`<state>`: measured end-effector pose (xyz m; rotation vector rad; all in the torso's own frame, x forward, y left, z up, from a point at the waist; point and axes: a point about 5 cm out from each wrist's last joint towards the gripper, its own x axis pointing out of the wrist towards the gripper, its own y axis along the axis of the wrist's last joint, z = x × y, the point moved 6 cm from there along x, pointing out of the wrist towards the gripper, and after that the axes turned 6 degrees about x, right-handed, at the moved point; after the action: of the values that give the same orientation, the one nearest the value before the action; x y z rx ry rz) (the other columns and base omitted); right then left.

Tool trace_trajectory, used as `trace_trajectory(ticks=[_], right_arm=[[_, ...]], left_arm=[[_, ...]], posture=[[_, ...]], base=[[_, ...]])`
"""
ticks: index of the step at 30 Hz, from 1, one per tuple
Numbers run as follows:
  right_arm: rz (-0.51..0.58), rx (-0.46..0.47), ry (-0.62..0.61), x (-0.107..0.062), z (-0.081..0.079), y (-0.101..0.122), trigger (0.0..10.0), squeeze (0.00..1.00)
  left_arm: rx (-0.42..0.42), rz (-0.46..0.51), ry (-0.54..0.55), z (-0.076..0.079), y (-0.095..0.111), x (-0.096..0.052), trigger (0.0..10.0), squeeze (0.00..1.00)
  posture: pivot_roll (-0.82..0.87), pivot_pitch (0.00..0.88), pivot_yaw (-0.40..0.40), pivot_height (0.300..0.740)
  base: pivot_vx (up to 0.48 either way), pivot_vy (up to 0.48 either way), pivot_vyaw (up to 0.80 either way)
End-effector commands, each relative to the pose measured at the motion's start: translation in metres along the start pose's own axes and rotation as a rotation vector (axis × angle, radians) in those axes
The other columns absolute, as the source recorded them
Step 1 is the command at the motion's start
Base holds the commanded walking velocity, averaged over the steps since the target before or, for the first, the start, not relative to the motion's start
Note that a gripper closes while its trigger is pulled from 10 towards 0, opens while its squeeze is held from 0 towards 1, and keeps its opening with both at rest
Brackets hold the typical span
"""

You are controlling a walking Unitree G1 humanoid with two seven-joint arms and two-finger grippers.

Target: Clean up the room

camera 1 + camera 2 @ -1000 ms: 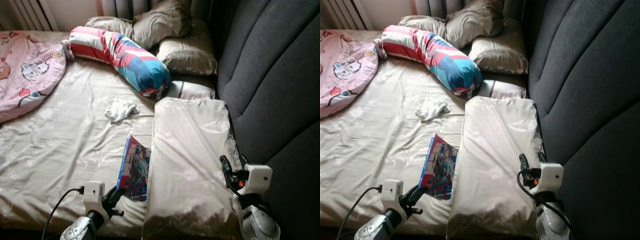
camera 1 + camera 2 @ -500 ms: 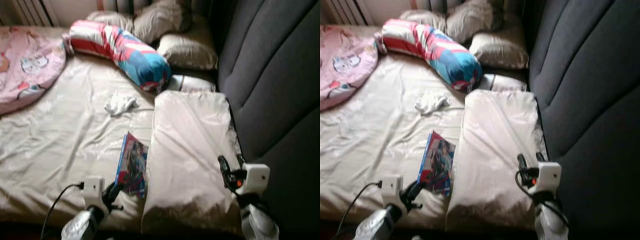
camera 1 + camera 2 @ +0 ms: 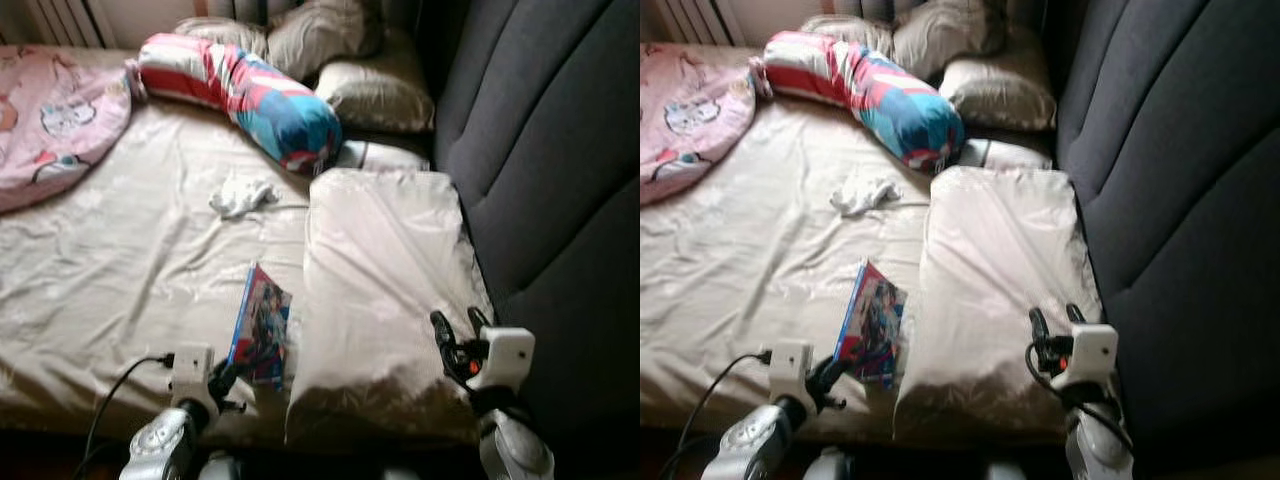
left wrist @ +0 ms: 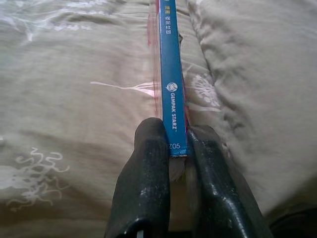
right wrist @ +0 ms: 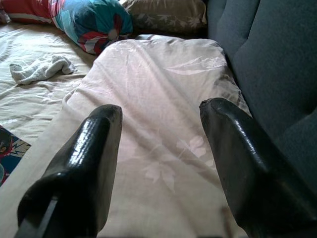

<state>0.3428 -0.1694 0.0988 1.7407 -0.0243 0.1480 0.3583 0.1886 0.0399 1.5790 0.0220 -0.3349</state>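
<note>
A thin book [image 3: 263,325] with a colourful cover and a blue spine [image 4: 171,74] is held on edge over the beige sheet, beside a big cream pillow [image 3: 385,270]. My left gripper [image 3: 222,378] is at the book's near end, one black finger [image 4: 148,163] on each side of the spine, shut on it. My right gripper [image 3: 455,330] hovers open over the near right corner of the cream pillow, its fingers [image 5: 94,148] wide apart with nothing between them. A crumpled white cloth [image 3: 240,193] lies further up the bed.
A striped red, white and blue bolster [image 3: 245,95] and grey-brown pillows [image 3: 375,90] lie at the head of the bed. A pink cartoon blanket [image 3: 50,120] covers the far left. A dark padded headboard [image 3: 550,150] runs along the right. The bed's near edge [image 3: 120,415] drops into shadow.
The whole picture has shifted as the camera moved, and the bed's dark near edge now shows. My left gripper stays at the book's near end; the right gripper stays open.
</note>
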Motion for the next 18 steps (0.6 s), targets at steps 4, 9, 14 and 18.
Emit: trace_trajectory(ticks=[4, 9, 14, 18], right_arm=[[-0.019, 0.002, -0.005, -0.004, 0.003, -0.004, 10.0, 0.00], [-0.022, 0.002, -0.006, -0.004, 0.004, -0.004, 10.0, 0.00], [-0.023, 0.000, -0.010, -0.004, 0.007, -0.004, 10.0, 0.00], [-0.024, -0.001, -0.011, -0.004, 0.007, -0.004, 10.0, 0.00]], left_arm=[[0.046, -0.023, 0.029, -0.003, -0.003, 0.004, 10.0, 0.00], [0.074, -0.044, 0.059, -0.005, -0.004, 0.009, 10.0, 0.00], [0.096, -0.077, 0.100, -0.010, -0.009, 0.011, 10.0, 0.00], [0.095, -0.082, 0.109, -0.011, -0.010, 0.012, 10.0, 0.00]], posture=[[-0.09, 0.280, -0.058, 0.635], [-0.10, 0.287, -0.060, 0.635], [-0.10, 0.293, -0.062, 0.635], [-0.10, 0.297, -0.064, 0.635]], base=[[0.000, 0.000, 0.00], [0.000, 0.000, 0.00], [0.000, 0.000, 0.00], [0.000, 0.000, 0.00]])
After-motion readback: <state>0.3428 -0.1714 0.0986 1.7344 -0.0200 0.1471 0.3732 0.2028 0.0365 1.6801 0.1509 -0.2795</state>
